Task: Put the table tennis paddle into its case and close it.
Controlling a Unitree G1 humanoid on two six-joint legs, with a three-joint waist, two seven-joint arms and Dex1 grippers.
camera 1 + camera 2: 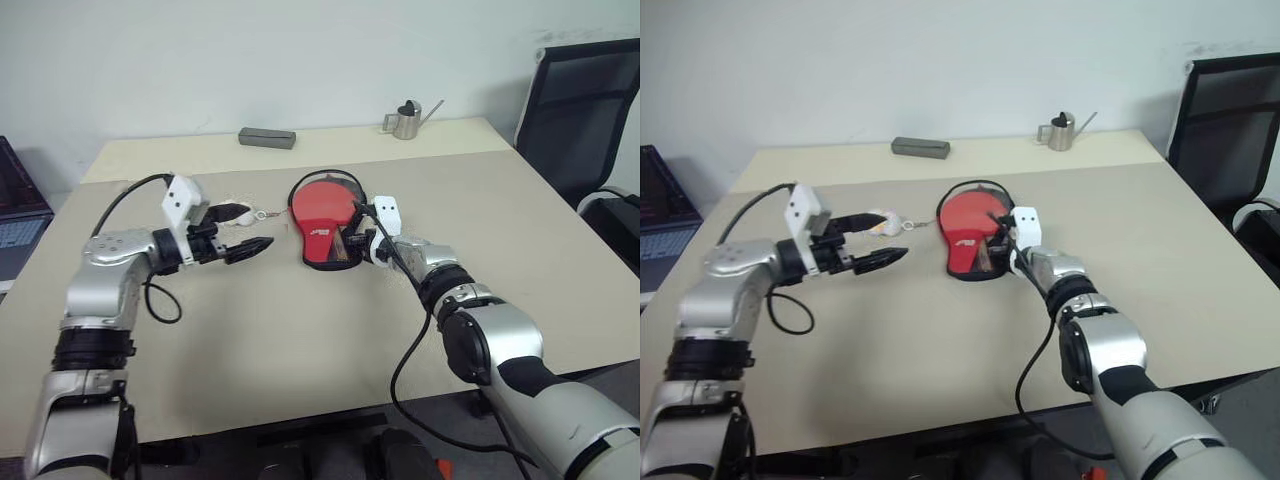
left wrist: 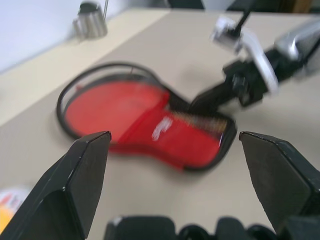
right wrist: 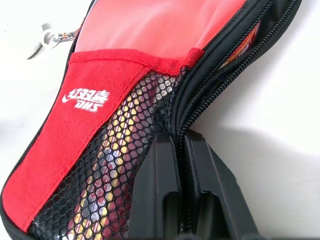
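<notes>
Case (image 1: 322, 222): lay mid-table, long axis running near to far, round end far, narrow handle end near, leaning slightly right. Zip edge along right side gaping partly open.

Paddle (image 3: 245, 42): apparently inside case already; seen as a sliver of wood and red through the gap in the right wrist view, and hazily through mesh pocket.

Right gripper (image 3: 180, 165): at near right corner of case, fingers pinched shut on black zip edge beside mesh. Nearer arm by far for drawing zip round toward far end.

Left gripper (image 1: 243, 250): well left of case, fingers spread wide, empty, pointing right toward it.

Duck charm (image 1: 883, 222): on table left of case, just beyond left gripper.
</notes>
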